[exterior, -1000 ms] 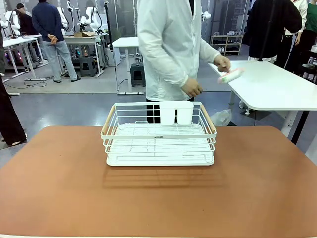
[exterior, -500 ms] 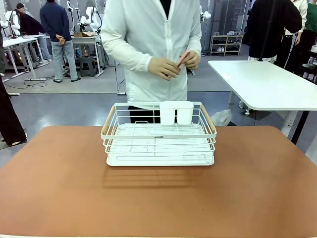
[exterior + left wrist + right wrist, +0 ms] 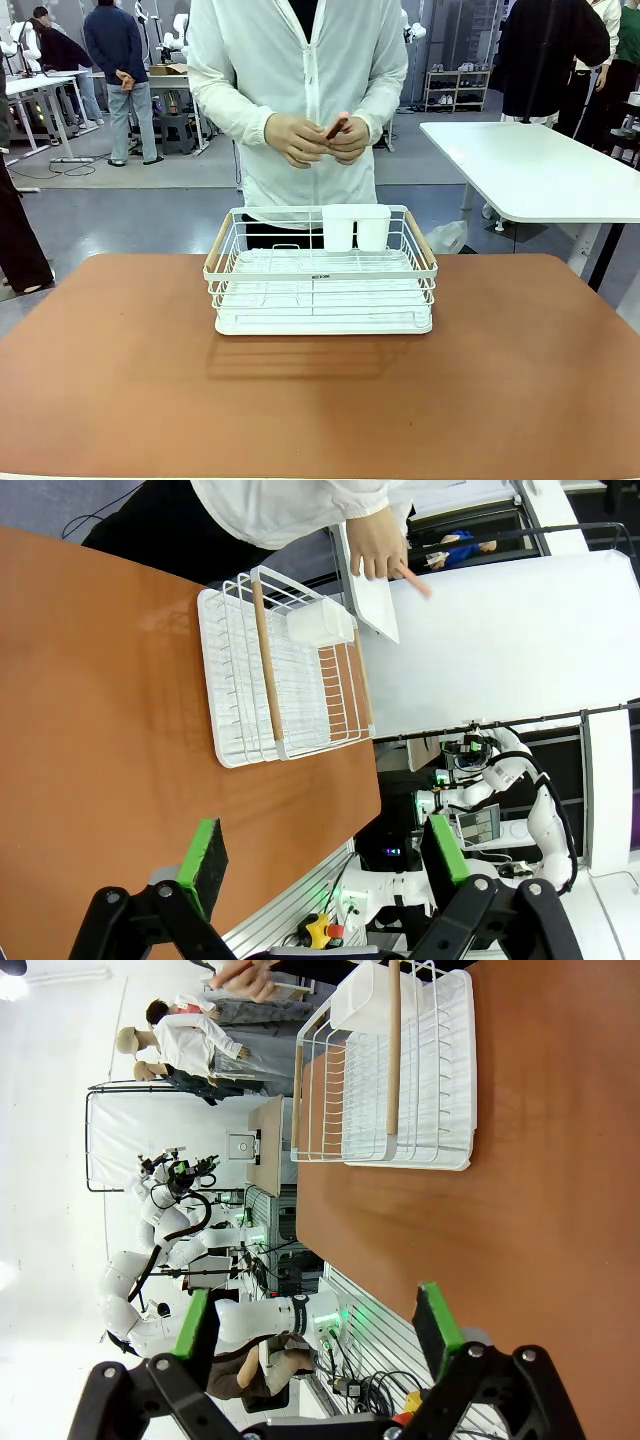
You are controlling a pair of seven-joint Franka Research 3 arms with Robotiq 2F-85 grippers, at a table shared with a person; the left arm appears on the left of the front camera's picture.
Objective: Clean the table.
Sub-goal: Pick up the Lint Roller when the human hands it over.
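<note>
left gripper (image 3: 322, 865): wide open, the green pads far from each other, nothing between them. it hangs above the near edge of the table, one finger over the top and the other past the edge.
right gripper (image 3: 312, 1330): also wide open and holding nothing, and also at the table edge, one finger over the top.
table (image 3: 320, 400): the reddish-brown top lies under both grippers and runs ahead of them. the part between the fingers and the rack is bare.
rack (image 3: 320, 290): white wire, with wooden handles, standing on the table. it is well ahead of both grippers and apart from them, near the far edge.
holder (image 3: 355, 227): white, at the far wall of the rack, the side away from the grippers.
hands (image 3: 318, 138): the person stands beyond the rack, both hands together at the chest, holding a small reddish stick (image 3: 336, 127).
white table (image 3: 540, 170): farther off, behind the table on the right gripper's side.
</note>
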